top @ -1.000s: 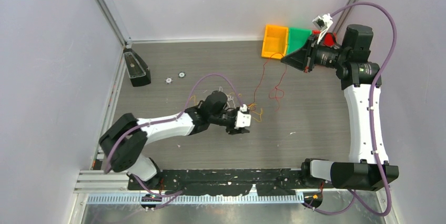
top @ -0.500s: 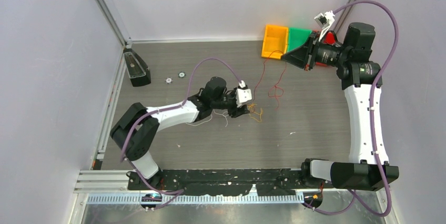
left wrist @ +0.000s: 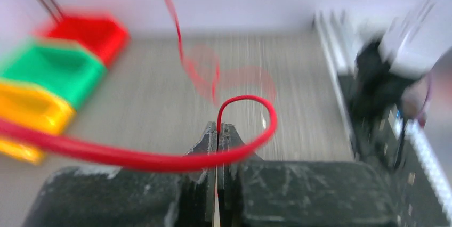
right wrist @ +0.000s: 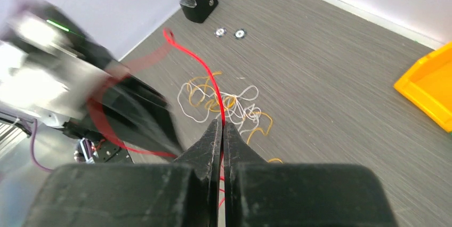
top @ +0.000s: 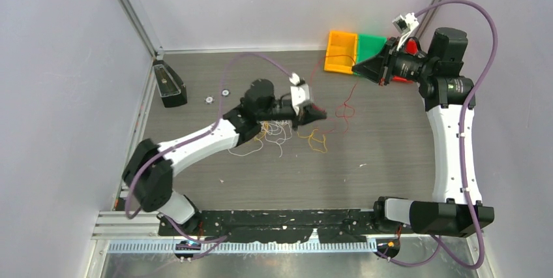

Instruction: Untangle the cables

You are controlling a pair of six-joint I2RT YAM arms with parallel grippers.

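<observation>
A thin red cable (top: pixel 343 109) hangs between my two grippers above the table. My right gripper (top: pixel 357 69) is raised near the bins and is shut on one part of it; in the right wrist view the red cable (right wrist: pixel 210 78) runs out from the shut tips (right wrist: pixel 222 123). My left gripper (top: pixel 324 113) is shut on another part, where the red cable (left wrist: pixel 266 111) loops out of the tips (left wrist: pixel 217 126). White cables (top: pixel 277 131) and yellow-orange cables (top: pixel 316 139) lie in a loose tangle on the table below the left wrist.
Yellow (top: pixel 340 51), green (top: pixel 370 46) and red (top: pixel 409 47) bins stand at the back right corner. A black block (top: pixel 169 85) sits by the left wall, with two small discs (top: pixel 217 96) near it. The walls close in on three sides.
My left gripper has swung back and to the right off the white and yellow tangle and has shut on the red cable. The right gripper has barely shifted.
</observation>
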